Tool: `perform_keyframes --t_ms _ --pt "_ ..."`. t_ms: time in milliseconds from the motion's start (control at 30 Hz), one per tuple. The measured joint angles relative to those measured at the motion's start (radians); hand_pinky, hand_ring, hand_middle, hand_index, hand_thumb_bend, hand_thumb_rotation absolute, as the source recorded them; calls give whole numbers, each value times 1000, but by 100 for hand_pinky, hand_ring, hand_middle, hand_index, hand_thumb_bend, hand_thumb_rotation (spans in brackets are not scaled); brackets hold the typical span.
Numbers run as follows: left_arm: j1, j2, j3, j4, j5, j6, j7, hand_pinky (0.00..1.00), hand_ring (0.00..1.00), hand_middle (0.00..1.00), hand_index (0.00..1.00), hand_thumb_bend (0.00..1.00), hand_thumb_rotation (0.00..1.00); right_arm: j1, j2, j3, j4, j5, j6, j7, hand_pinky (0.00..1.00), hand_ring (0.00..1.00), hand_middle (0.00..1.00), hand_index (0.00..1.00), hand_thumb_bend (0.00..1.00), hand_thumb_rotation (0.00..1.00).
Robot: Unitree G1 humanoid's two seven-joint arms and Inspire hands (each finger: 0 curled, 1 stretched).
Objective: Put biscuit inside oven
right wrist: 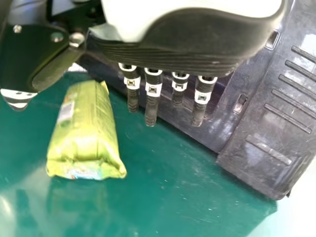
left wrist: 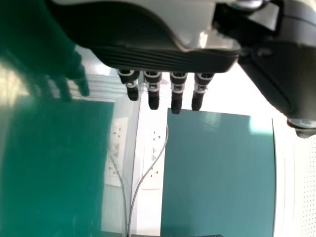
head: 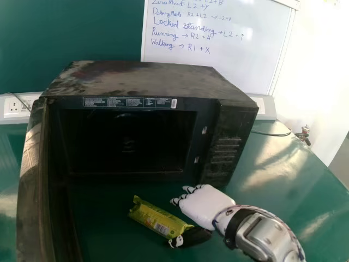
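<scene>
In the left wrist view, the robot's left hand (left wrist: 163,57), black and pale grey, is open and holds nothing, its dark fingers straight and its thumb well apart from them. A white wall socket strip (left wrist: 152,163) with a thin grey cable (left wrist: 148,173) shows beyond it.

In the head view, a white double socket (head: 13,106) is at the far left, before a dark green wall panel (head: 54,33). Next comes the black oven door (head: 28,164), swung wide open at the left side of a boxy black microwave oven (head: 147,79) with a worn, smudged top. Its dark cavity (head: 128,142) faces the robot.

The biscuit packet, a long green-yellow plastic wrapper (head: 155,217), lies on the glossy green table (head: 294,210), outside the oven and in front of it. It slants, its far end toward the left and its near end, with a barcode, toward the right.

Behind the oven stands a white board with handwriting (head: 218,63). In front of the oven's ridged black control panel (head: 224,150), the white and black right hand (head: 206,206) is open, palm over the table. Its fingers are extended, its black thumb spread near the packet's near end; the packet lies between them, ungrasped.
</scene>
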Motion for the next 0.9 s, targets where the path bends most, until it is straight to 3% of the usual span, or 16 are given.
perform_keyframes --t_ms 267,500,900 --pt "4 0 0 -13 -3 8 1 0 64 75 93 11 100 0 24 12 14 -63 -21 -8 90 87 88 95 100 71" --pt "3 -1 -1 -17 -1 8 7 0 64 77 93 5 100 0 38 31 21 -106 -51 -2 89 86 88 95 100 69" --pt "3 -2 -4 -19 6 5 2 0 67 78 94 11 100 7 63 81 22 -263 -107 -7 89 86 88 95 100 68"
